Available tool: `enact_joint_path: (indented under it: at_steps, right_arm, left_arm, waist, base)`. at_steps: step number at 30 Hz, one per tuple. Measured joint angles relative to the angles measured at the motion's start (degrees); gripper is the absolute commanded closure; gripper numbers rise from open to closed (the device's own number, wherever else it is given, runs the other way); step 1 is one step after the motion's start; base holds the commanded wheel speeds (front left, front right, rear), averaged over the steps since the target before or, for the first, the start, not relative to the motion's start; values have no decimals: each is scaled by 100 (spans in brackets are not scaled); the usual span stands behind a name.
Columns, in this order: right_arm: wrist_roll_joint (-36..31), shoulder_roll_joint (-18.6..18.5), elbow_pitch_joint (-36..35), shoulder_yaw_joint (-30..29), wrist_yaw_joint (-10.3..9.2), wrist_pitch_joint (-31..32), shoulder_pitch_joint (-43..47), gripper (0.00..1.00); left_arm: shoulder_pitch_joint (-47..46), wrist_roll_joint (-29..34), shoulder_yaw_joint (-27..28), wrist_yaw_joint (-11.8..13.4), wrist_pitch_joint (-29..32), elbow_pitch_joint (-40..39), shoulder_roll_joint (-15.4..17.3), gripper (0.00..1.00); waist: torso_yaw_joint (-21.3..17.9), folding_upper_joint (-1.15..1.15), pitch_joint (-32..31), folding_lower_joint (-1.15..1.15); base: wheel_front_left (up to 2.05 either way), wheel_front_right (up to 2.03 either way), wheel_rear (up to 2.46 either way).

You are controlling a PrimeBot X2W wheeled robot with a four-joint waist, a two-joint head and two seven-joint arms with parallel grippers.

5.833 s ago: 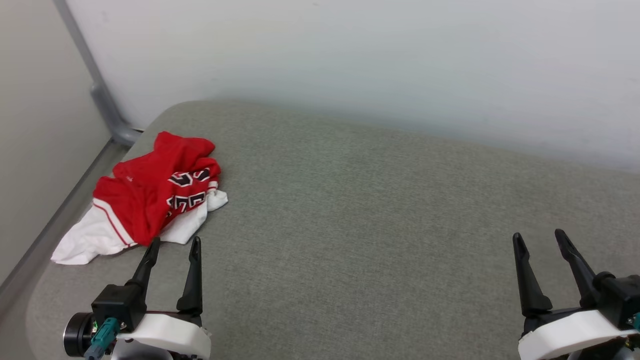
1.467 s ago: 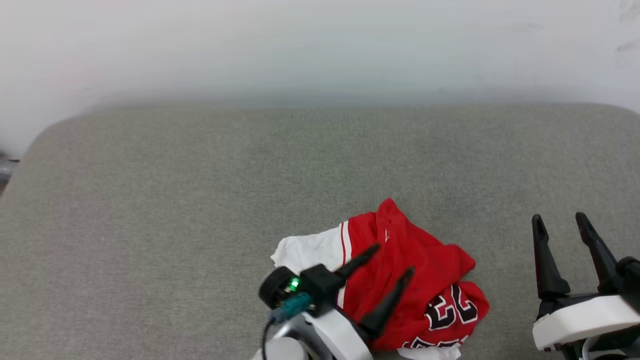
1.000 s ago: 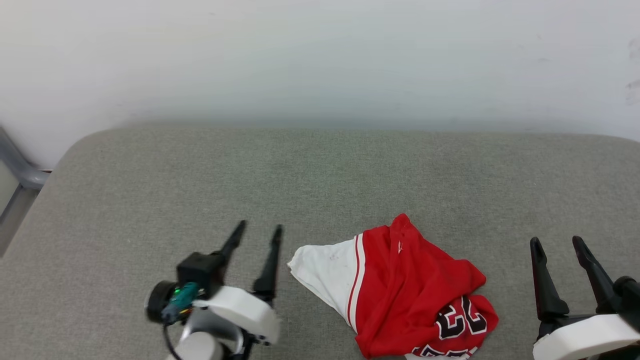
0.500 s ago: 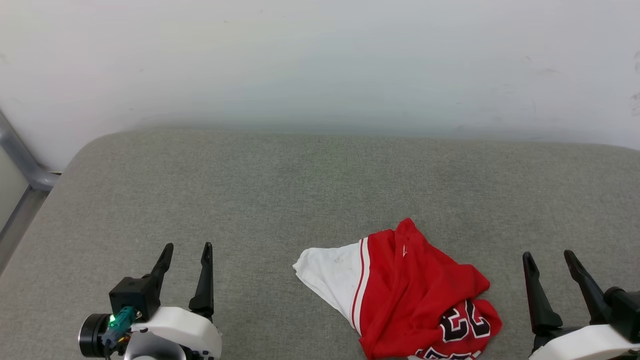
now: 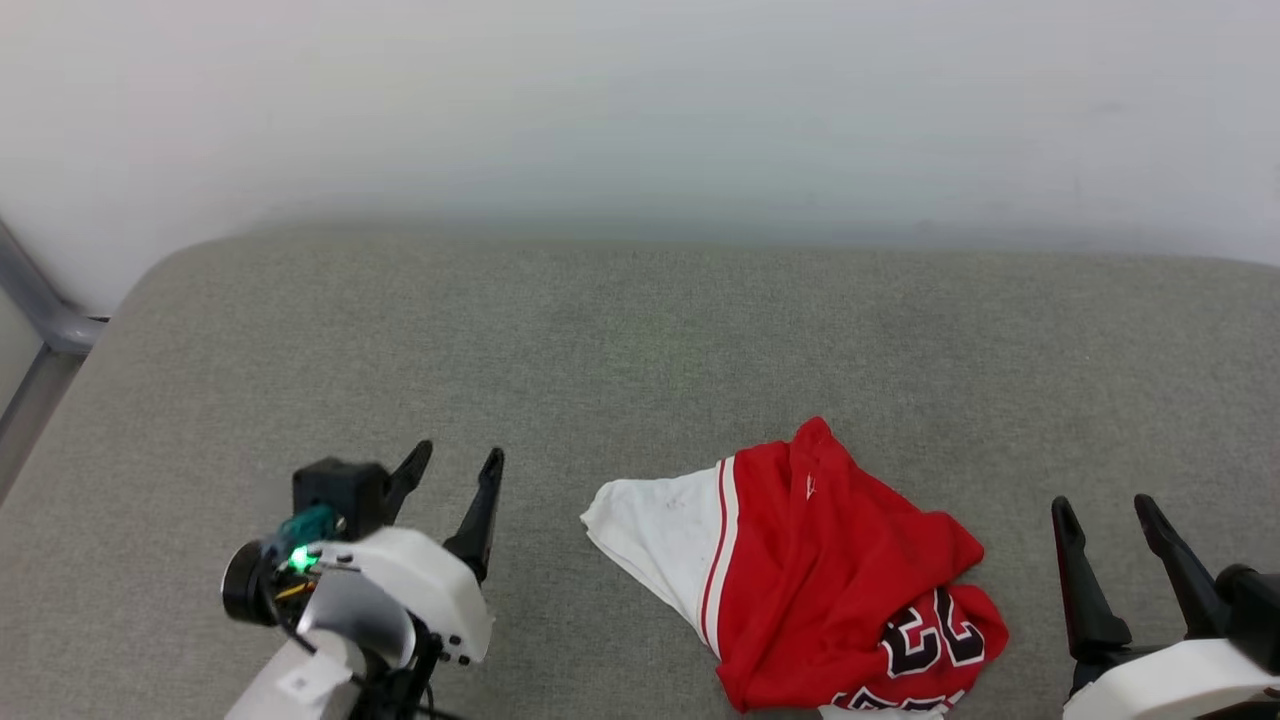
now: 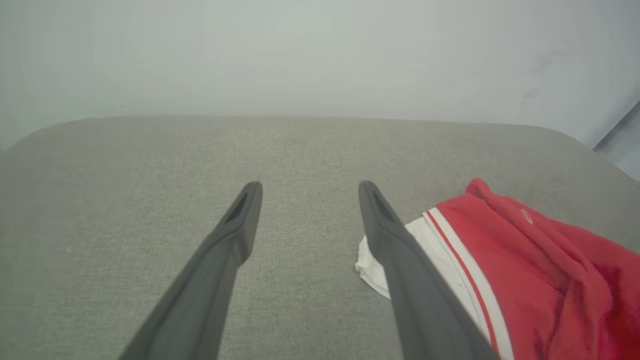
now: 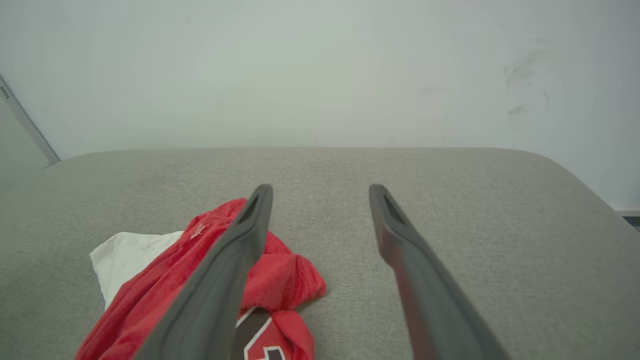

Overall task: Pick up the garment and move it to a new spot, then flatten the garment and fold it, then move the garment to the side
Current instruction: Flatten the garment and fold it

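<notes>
The garment (image 5: pixel 830 570), a red jersey with a white sleeve, red-white striped trim and a black "23" print, lies crumpled on the grey cushioned surface (image 5: pixel 640 350), right of centre near the front. Its white sleeve points left. My left gripper (image 5: pixel 455 462) stands open to the left of the sleeve, apart from it, with nothing between its fingers. In the left wrist view the garment (image 6: pixel 525 260) lies beside and behind the right finger. My right gripper (image 5: pixel 1105 506) is open at the lower right, just right of the garment (image 7: pixel 210 280), and empty.
A pale wall (image 5: pixel 640 110) rises behind the cushioned surface. A grey metal bar (image 5: pixel 35 300) slants at the far left edge. The surface's rounded left corner (image 5: pixel 150 290) lies near that bar.
My left arm has shifted right, toward the white sleeve, and stays open. The garment lies where it was. The right gripper has moved too.
</notes>
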Motion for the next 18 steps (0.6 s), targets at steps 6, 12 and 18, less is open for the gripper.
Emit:
enact_joint_path:
  at_steps: [6, 12, 18]
  right_arm:
    - [-8, -1, -60, 20, -1, 67, -166, 0]
    - [-3, -1, -38, 81, 0, 45, -365, 0]
    - [41, -1, 43, 98, 0, -54, -510, 0]
  left_arm:
    - [-885, -333, -390, -425, 1482, 272, -42, 0]
    - [-1501, -586, -746, -694, 2837, 712, -58, 0]
    - [-1775, -800, -977, -889, 3820, 1148, 59, 0]
  waist:
    - [-106, 0, 366, 0]
    - [-300, 0, 795, 1]
    - [-546, 0, 1179, 1]
  base:
    - [0, 0, 0]
    - [0, 0, 0]
    - [0, 0, 0]
